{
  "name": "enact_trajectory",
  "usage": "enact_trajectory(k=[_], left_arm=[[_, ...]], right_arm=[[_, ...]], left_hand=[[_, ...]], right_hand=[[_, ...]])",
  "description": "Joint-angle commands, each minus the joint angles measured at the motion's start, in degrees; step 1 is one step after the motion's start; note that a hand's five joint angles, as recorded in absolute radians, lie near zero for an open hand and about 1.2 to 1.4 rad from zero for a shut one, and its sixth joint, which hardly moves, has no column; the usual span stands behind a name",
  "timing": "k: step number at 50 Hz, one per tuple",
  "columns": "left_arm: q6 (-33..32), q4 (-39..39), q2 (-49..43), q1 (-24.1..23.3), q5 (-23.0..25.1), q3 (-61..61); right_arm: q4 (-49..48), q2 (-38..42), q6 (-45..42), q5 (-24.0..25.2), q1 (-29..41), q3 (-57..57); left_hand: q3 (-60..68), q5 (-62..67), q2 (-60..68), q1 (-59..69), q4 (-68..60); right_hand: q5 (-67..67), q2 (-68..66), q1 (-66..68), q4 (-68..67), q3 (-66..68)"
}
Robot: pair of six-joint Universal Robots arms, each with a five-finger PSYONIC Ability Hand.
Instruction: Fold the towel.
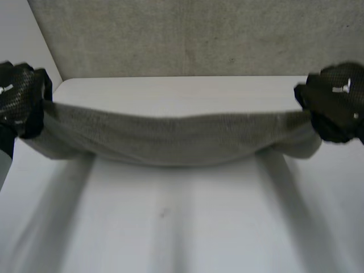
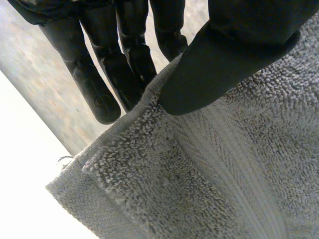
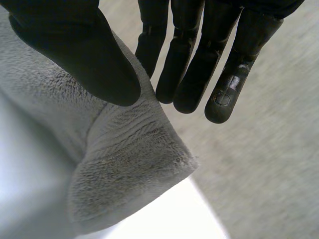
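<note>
**Currently: grey towel (image 1: 182, 139), being held up at both ends**

The left robot hand (image 1: 20, 99) is pinching one end of the towel between thumb and straight fingers. The right robot hand (image 1: 335, 102) is pinching the opposite end likewise. The towel is sagging in the middle, hanging across the white counter (image 1: 182, 227).

The place was a robot test station of laboratory type: a bare white counter (image 1: 170, 227), enclosed behind by a grey speckled panel (image 1: 199, 34) and at one side by a white panel (image 1: 17, 28).
</note>
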State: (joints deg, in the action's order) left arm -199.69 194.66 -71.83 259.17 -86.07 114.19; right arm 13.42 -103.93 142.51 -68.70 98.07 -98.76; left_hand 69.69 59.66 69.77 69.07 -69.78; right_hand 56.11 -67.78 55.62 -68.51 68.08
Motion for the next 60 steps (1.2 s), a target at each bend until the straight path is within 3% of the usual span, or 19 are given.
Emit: enact_trajectory(k=[1, 3, 10, 15, 23, 33, 47, 48, 49, 50, 57, 60], left_arm=[[-0.35, -7.97, -1.81, -0.42, 0.2, 1.82], [-0.44, -8.42, -3.39, -0.42, 0.2, 2.0], [-1.5, -8.33, -13.07, -0.42, 0.12, 0.95], [-4.65, -7.98, -25.0, -0.5, -0.41, -4.75], [-7.21, -6.85, -36.87, -3.05, -0.76, -15.47], [-7.38, -4.47, -49.28, -3.32, -6.04, -29.55], [-8.53, -5.17, -62.38, -5.51, -9.64, -47.22], [-8.18, -5.08, -63.25, -5.77, -9.29, -48.0], [-8.18, -5.08, -63.61, -6.12, -9.03, -48.53], [-8.35, -5.08, -63.7, -6.65, -8.94, -49.06], [-7.91, -4.91, -62.64, -8.5, -9.02, -50.47], [-7.56, -4.91, -59.5, -8.41, -9.29, -49.69]], right_arm=[[10.14, 2.06, -7.77, -0.91, -0.33, -2.32], [10.58, 4.59, -11.54, -1.87, -0.16, -3.02], [7.78, 16.44, -12.25, -2.93, 0.19, -0.31], [3.02, 25.79, -12.17, -4.86, 0.55, 4.63], [-5.93, 40.62, -12.96, -8.38, 7.92, 18.05], [-17.62, 53.19, -14.27, -8.03, 10.39, 30.71], [-19.04, 66.57, -16.39, -8.56, 10.57, 44.97], [-19.04, 67.27, -16.47, -8.82, 10.57, 45.58], [-19.04, 67.8, -16.47, -8.82, 10.57, 46.11], [-19.13, 67.8, -16.47, -8.73, 10.57, 46.11], [-21.06, 62.97, -12.61, -9.52, 11.44, 45.06], [-22.29, 57.64, -5.79, -9.35, 11.18, 42.08]], left_hand=[[10.31, 10.34, 10.23, 10.93, -10.22], [10.31, 10.34, 10.23, 10.93, -10.22], [10.31, 10.34, 10.23, 10.93, -10.22], [10.31, 10.34, 10.23, 10.93, -10.22], [10.31, 10.34, 10.23, 10.93, -10.22], [10.31, 10.34, 10.23, 10.93, -10.22], [10.31, 10.34, 10.23, 10.93, -10.22], [9.0, 9.03, 8.92, 9.62, -8.91], [-30.81, -30.79, -30.9, -30.19, 30.9], [-59.69, -59.66, -59.77, -59.07, 59.78], [-59.14, -59.11, -59.22, -58.52, 59.23], [-59.14, -59.11, -59.23, -58.52, 59.23]], right_hand=[[13.89, -12.22, 24.38, -11.49, 11.92], [13.89, -12.22, 24.38, -11.49, 11.92], [13.89, -12.22, 24.38, -11.49, 11.92], [13.89, -12.22, 24.38, -11.49, 11.92], [13.89, -12.22, 24.38, -11.49, 11.92], [13.89, -12.22, 24.38, -11.49, 11.92], [13.89, -12.22, 24.38, -11.49, 11.92], [8.29, -6.62, 18.78, -5.89, 6.32], [-41.73, 43.4, -31.23, 44.12, -43.7], [-56.11, 57.78, -45.62, 58.51, -58.08], [-56.11, 57.78, -45.62, 58.51, -58.08], [-56.11, 57.78, -45.62, 58.51, -58.08]])
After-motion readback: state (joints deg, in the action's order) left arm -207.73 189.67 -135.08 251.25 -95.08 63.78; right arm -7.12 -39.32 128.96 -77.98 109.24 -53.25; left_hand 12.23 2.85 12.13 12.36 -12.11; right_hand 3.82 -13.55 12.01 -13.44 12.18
